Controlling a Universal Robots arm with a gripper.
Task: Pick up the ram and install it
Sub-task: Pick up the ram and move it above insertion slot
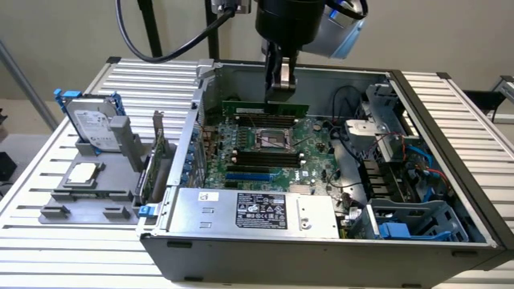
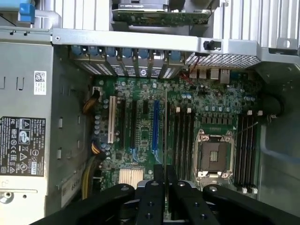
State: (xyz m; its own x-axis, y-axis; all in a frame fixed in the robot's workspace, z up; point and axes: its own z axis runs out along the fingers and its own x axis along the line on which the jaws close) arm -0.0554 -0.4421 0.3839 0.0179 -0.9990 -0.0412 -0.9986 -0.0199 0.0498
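- Right at the wrist, the gripper (image 2: 165,171) has its 2 fingers (image 2: 158,180) clamped on the ram (image 2: 165,131), pinching its thin faces near mid-length.
- In the exterior view, the ram hangs level under the gripper. It is a long green stick in the air over the far part of the motherboard (image 1: 241,135), touching nothing else.
- Why that hold? A mid-length pinch on the upper edge should keep the stick balanced. It also leaves the contact edge pointing down, free to meet a slot.
- Its length runs parallel to the black memory slots (image 2: 183,136), which looks like deliberate lining-up. I cannot tell which slot it hangs over.
- Down on the board, the empty CPU socket (image 2: 213,154) sits between 2 banks of those slots. A blue slot (image 2: 154,124) and a white slot (image 2: 111,119) run the same way beside them.
- Tight company back there: black cables (image 1: 347,96) loop near the far corner, and the case's far wall (image 1: 337,78) stands just behind the ram.
- Toward the front of the case, the labelled power supply (image 1: 257,211) and a blue drive cage (image 1: 410,226) sit well apart from the gripper.
- Outside the case, on the counter (image 1: 466,120) at the exterior view's left, a gray fixture (image 1: 88,198) carries a hard drive (image 1: 90,123) in a blue frame. An upright expansion card (image 1: 156,153) stands beside it, out of the way.
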